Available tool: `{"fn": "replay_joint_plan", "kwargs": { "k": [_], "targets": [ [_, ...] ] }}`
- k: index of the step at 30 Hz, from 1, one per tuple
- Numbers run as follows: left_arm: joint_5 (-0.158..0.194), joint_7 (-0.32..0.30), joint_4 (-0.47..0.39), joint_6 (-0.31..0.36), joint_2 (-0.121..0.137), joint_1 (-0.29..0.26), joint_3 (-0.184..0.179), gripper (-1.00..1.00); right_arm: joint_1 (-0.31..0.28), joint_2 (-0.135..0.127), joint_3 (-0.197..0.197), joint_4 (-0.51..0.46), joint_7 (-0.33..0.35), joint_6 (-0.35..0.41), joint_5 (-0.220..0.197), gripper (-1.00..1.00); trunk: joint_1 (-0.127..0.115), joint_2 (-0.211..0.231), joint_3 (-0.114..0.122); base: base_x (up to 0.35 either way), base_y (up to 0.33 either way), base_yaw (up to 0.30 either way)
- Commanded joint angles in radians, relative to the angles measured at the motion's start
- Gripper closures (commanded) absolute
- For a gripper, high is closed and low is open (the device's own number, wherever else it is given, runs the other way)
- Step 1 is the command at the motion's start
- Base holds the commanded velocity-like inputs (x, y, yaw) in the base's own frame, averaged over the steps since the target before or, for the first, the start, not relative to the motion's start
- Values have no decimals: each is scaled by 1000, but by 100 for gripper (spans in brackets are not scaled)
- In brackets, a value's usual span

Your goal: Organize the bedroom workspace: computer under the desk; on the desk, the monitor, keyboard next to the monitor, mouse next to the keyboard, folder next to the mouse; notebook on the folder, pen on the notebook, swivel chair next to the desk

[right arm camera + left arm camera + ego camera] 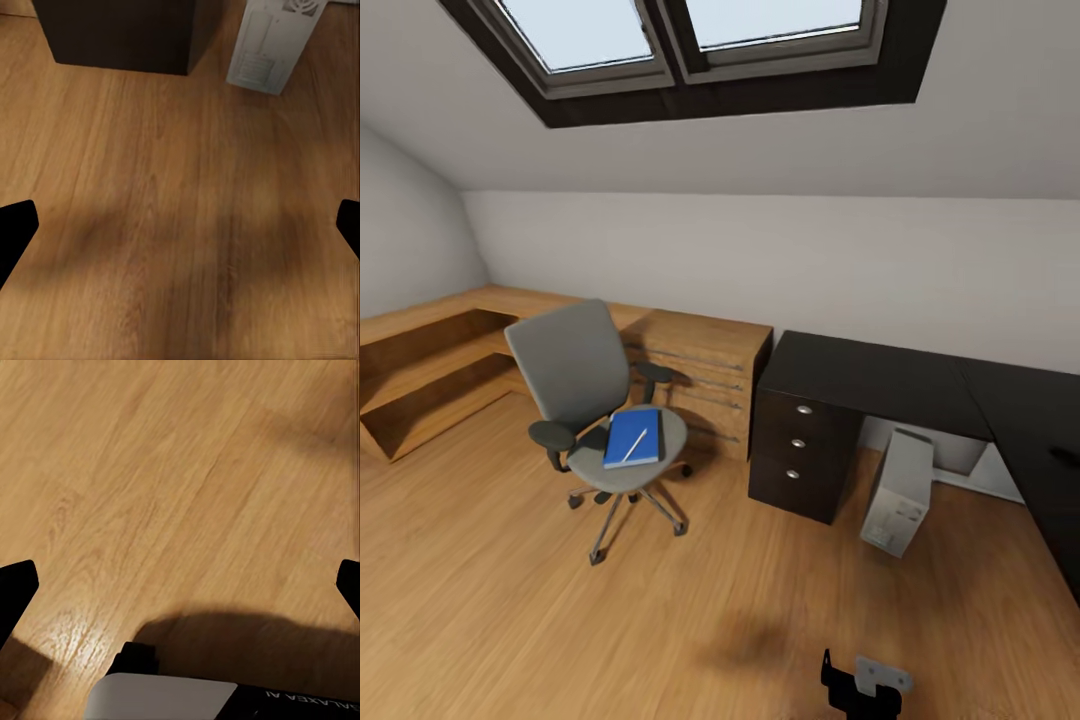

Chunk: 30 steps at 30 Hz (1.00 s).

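The swivel chair (575, 375) stands on the wooden floor, left of the desk (880, 375) and apart from it. On its seat lies the blue folder (630, 438) with the white pen (636, 444) on top; I cannot tell the notebook apart from it. The light grey computer (900, 490) (274, 45) stands on the floor under the desk, beside the dark drawers (800, 440) (120, 34). Monitor and keyboard are out of view; a small black object, likely the mouse, shows on the desk at the right edge. My left gripper (180, 585) and right gripper (180, 225) hang open over bare floor, holding nothing.
A light wooden dresser (705, 365) stands between chair and desk along the wall, and a low wooden shelf (420, 370) runs into the left corner. A sloped ceiling with a skylight (690, 40) is overhead. A black and grey arm part (865, 680) shows at the bottom edge.
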Motion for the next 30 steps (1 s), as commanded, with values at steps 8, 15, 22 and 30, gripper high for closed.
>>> {"fn": "replay_joint_plan", "kwargs": {
  "k": [8,15,22,30],
  "targets": [
    [10,8,11,-5,1,0,-8,-100,-1,-2,-6,2,-6,-2,11,-100,-31,56,24,0,0,-259],
    [9,8,19,-5,1,0,-8,-100,-1,-4,-5,2,-6,-2,11,-100,-58,105,46,0,0,-267],
    [9,8,20,-6,1,0,-8,-100,-1,-5,-4,2,-6,-2,12,-100,-84,154,68,0,0,-266],
    [9,8,20,-6,1,0,-8,-100,-1,-5,-4,2,-7,-2,11,-100,-115,210,88,0,0,-205]
  ]
}}
